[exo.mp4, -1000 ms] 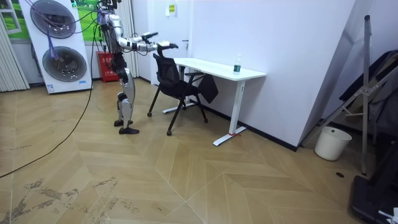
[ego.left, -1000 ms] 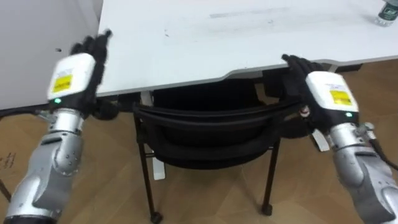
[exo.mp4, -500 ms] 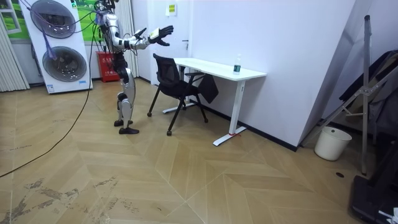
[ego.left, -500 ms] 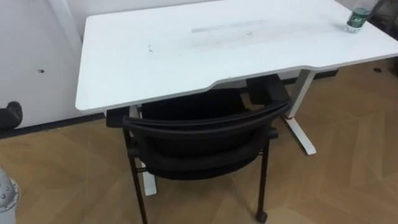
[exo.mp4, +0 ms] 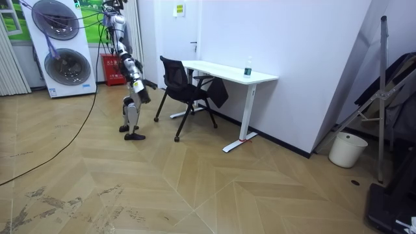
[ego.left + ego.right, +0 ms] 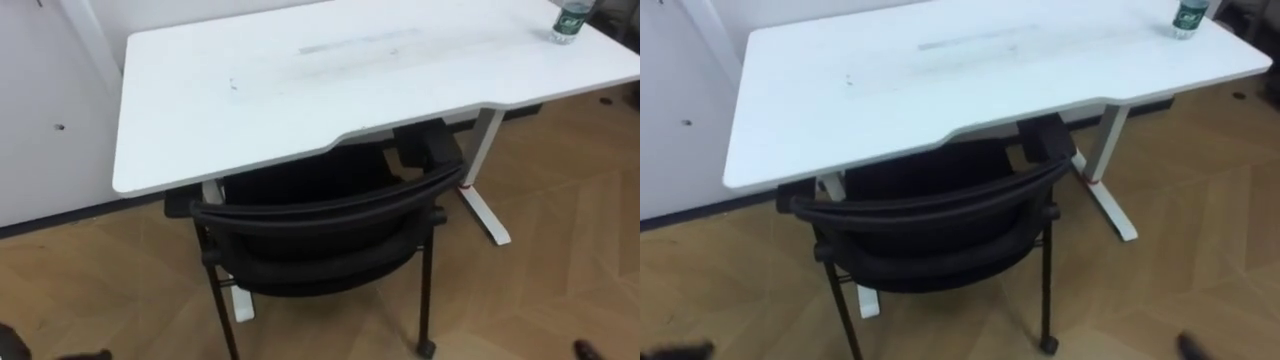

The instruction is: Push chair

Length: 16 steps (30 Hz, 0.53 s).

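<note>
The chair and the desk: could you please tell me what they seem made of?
Chair: matte black back, probably mesh or fabric; thin black legs look like painted metal tube. Desk: smooth white top with faint sheen, likely laminated board.

Black chair (image 6: 320, 215), upright, lower centre of the eye views. Curved backrest with a top rail and a darker panel below, turned toward the camera and slightly skewed: right end higher in frame than left. Thin black metal legs, small round foot at the lower right leg end. Seat mostly out in front of the white surface (image 6: 300, 80), visible between its near edge and the backrest. Backrest set back from that edge, not touching it. In room view, upper left of centre, at the surface's left end.
</note>
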Tool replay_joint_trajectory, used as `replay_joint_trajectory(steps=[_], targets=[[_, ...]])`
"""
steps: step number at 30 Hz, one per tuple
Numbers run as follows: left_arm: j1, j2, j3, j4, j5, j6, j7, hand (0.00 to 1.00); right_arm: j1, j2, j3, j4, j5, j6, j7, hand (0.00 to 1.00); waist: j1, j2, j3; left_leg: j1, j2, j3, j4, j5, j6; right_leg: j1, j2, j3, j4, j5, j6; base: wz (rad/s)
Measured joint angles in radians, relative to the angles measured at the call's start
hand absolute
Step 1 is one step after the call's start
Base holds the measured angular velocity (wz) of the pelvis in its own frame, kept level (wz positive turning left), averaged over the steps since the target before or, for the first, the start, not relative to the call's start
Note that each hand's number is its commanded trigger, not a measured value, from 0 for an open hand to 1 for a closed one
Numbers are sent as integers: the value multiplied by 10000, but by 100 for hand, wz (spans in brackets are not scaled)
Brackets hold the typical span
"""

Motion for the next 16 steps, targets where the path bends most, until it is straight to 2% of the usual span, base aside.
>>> replay_joint_trajectory(steps=[2, 8, 11, 13, 16], targets=[[149, -210, 211, 1082, -243, 0, -465, 0, 76, 230, -3, 1138, 211, 32, 550, 0, 19, 8, 3, 3, -1, 112, -2, -38, 13, -23, -4, 66, -6, -3, 16, -8], [245, -583, 692, 2634, -946, 37, -1271, 0, 156, 436, 57, 2567, 405, 77, 1567, 0, 20, -50, 34, 155, -49, 105, -39, -85, 34, 115, -28, 98, -30, -48, 91, -2], [400, -712, 651, 3344, -1686, 373, -1453, 0, 177, 571, 711, 2613, 627, 341, 1708, 0, 32, -77, 40, 196, -1, 181, -1, -225, 66, 138, 25, 173, -27, -70, 98, -7], [383, -720, 617, 3636, -1657, 563, -1552, 0, 171, 646, 812, 2615, 580, 490, 1789, 0, 23, -83, 35, 193, -7, 175, 11, -251, 83, 139, 23, 175, -34, -65, 107, 0], [372, -739, 430, 3693, -1614, 783, -1621, 0, -6, 707, 1183, 2783, 497, 509, 1996, 0, 31, -97, 34, 190, -22, 147, 13, -255, 87, 134, 16, 189, -42, -57, 120, 0]])
